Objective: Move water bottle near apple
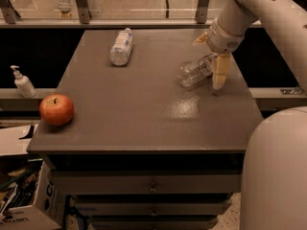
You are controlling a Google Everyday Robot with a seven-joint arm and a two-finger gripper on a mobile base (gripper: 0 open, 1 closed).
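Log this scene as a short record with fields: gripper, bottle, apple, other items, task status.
gripper: low over the table, right side, at the water bottle's narrow end
water bottle: lying on its side, right rear
apple: upright, front-left corner
gap: bottle and apple far apart, on opposite sides
other items: whitish bottle lying at rear left; pump dispenser off the table, to its left
task status: not yet done
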